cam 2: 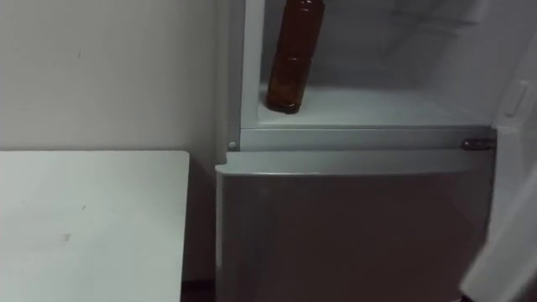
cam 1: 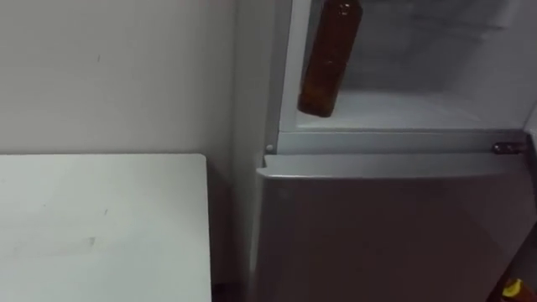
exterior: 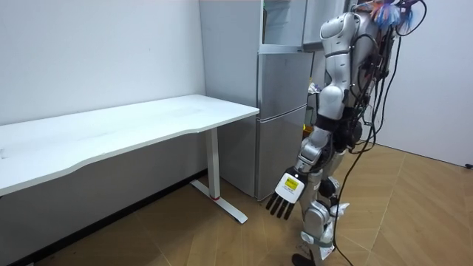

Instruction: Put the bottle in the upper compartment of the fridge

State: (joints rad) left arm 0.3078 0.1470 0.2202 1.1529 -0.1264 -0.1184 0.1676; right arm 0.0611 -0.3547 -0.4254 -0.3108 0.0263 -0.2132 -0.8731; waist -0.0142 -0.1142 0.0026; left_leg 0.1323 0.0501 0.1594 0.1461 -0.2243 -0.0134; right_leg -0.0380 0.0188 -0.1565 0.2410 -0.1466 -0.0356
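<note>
Against a white wall, beside the white desk (exterior: 148, 122), the robot faces the grey fridge (exterior: 281, 133), its left hand (exterior: 287, 193) hanging low, fingers straight and empty. Well above that hand, the brown ribbed bottle (cam 1: 329, 59) leans in the open upper compartment (cam 1: 419, 107), base at the front-left corner. Placing seems nearly done; next the fridge door needs closing.

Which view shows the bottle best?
The right eye view: the tilted bottle, body and base, is clear inside the upper fridge. The left eye view is almost equal; the room view has the robot before the fridge.
</note>
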